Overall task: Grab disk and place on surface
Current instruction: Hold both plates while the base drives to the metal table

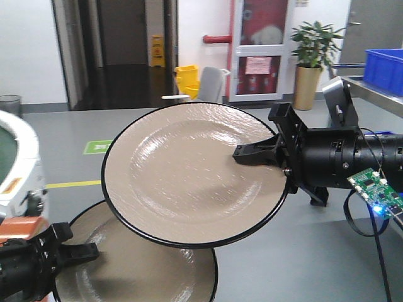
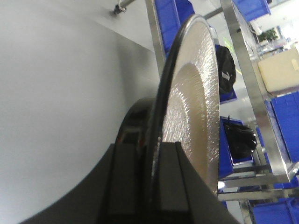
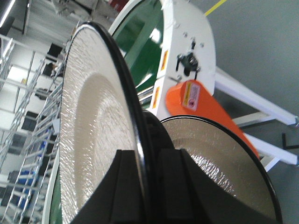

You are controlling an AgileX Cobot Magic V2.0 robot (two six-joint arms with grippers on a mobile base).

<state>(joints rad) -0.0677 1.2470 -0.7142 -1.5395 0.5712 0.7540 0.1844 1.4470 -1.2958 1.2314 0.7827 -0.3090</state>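
Two beige disks with black rims are held in the air. The upper disk [image 1: 182,176] tilts toward the camera, and my right gripper [image 1: 244,154] is shut on its right rim. In the right wrist view that disk [image 3: 93,130] stands edge-on between the fingers of the right gripper [image 3: 149,161]. The lower disk [image 1: 145,264] sits partly beneath the upper one, with my left gripper [image 1: 85,251] shut on its left rim. In the left wrist view this disk [image 2: 194,116] is clamped edge-on in the left gripper [image 2: 152,156]. The surface is out of view.
A green conveyor belt with white rim [image 3: 140,51] and an orange housing [image 3: 201,102] stand at the left. Metal shelves with blue bins [image 2: 285,112] are alongside. A bare circuit board [image 1: 374,189] with cables hangs off the right arm. Grey floor lies below.
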